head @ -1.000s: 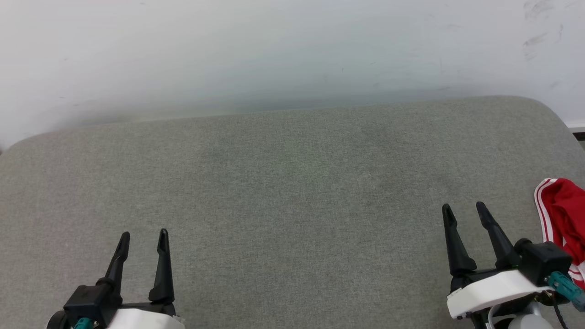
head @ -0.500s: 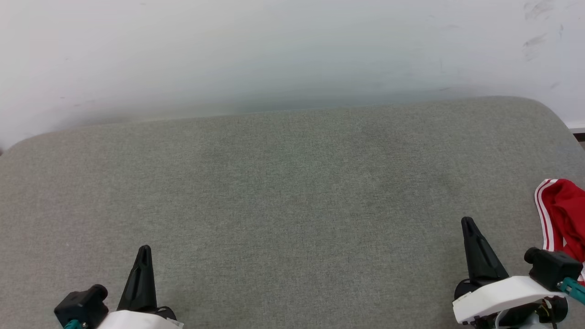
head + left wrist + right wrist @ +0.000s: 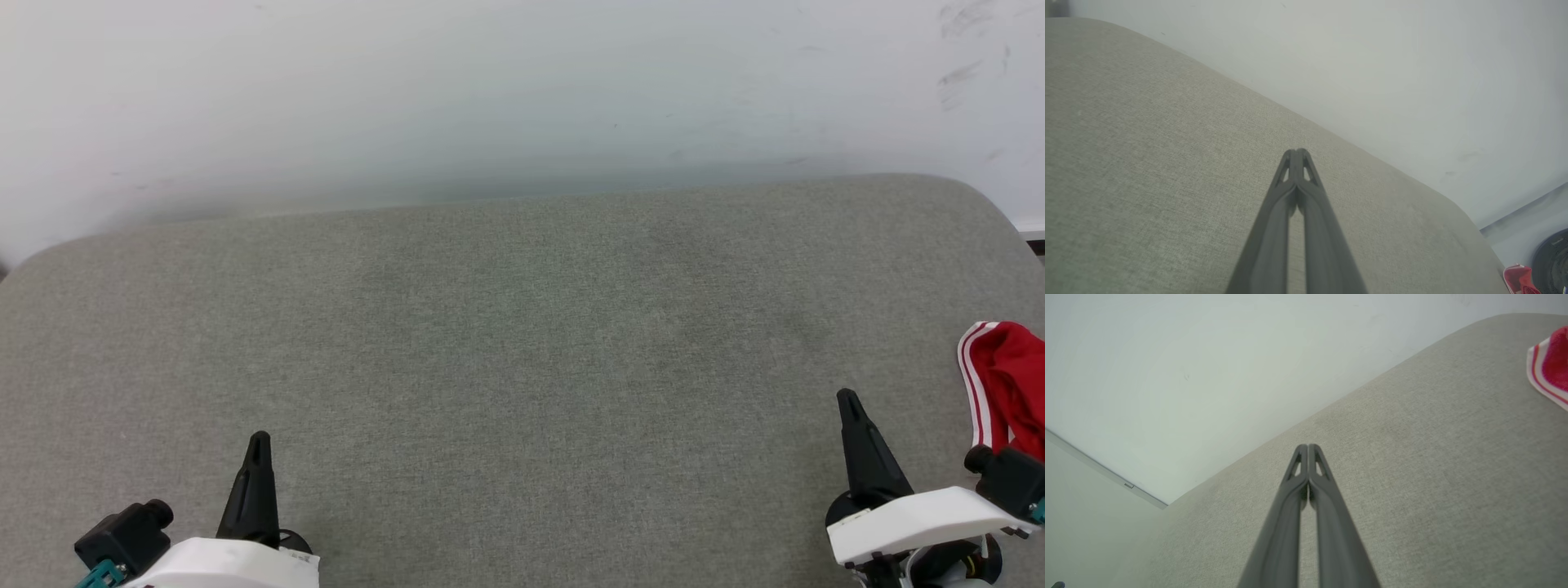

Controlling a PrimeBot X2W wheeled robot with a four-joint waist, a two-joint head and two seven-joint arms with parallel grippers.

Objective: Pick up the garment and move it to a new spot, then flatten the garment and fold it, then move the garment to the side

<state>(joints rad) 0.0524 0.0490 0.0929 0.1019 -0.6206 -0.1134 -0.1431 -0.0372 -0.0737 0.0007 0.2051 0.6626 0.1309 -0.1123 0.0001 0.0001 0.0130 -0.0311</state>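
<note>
1. Left gripper (image 3: 259, 441), lower left: fingers pressed together, holding nothing.
2. Right gripper (image 3: 849, 398), lower right: fingers pressed together, holding nothing.
3. Garment (image 3: 1008, 384), right edge, on grey cushion (image 3: 522, 327); apparently bunched, partly cropped.

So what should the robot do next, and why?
Probably open the right gripper and swing it right toward the garment. It and the left gripper are both shut on nothing, while the red garment lies bunched at the right edge of the grey cushion, beside that gripper, untouched.
</note>
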